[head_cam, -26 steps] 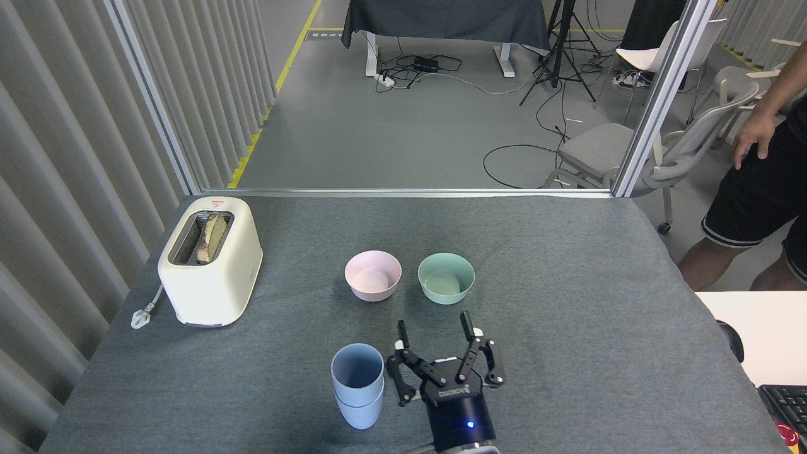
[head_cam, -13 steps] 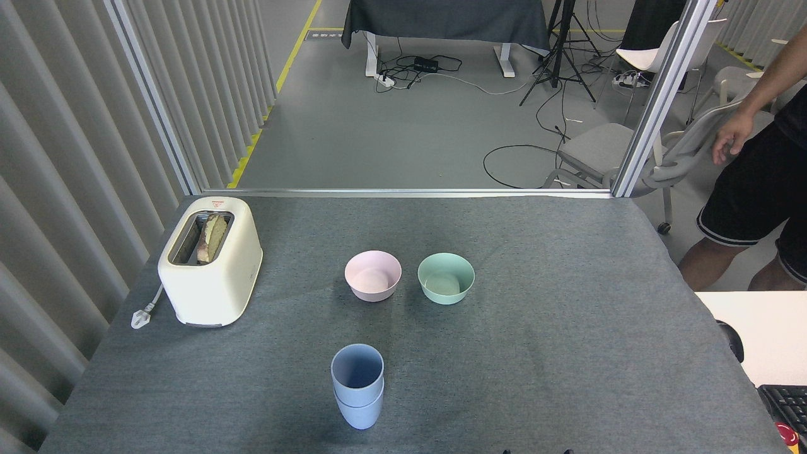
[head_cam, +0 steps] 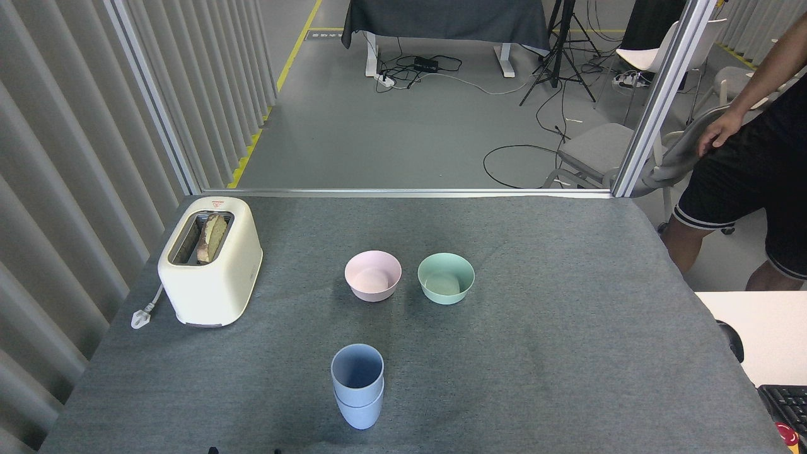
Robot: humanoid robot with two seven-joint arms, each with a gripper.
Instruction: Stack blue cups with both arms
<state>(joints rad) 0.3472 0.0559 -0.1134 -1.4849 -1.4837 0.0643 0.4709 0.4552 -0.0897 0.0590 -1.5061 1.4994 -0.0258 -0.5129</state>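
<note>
Change: the right arm that stood beside the cups a second ago has left the view; two small dark tips now show at the bottom edge, left of centre; the person has shifted further left.
Blue cups (head_cam: 357,384): nested one inside the other, upright, on the near middle of the counter (head_cam: 567,353), untouched.
Jaws: the dark tips (head_cam: 243,450) are too small to tell whether spread or closed, or whose they are; nothing is held.
Pink bowl (head_cam: 372,275): beyond the cups, just beside the mint-green bowl (head_cam: 446,277).
Toaster (head_cam: 210,260): far left, bread in its slot.
Person (head_cam: 744,170): standing past the counter's right corner.
</note>
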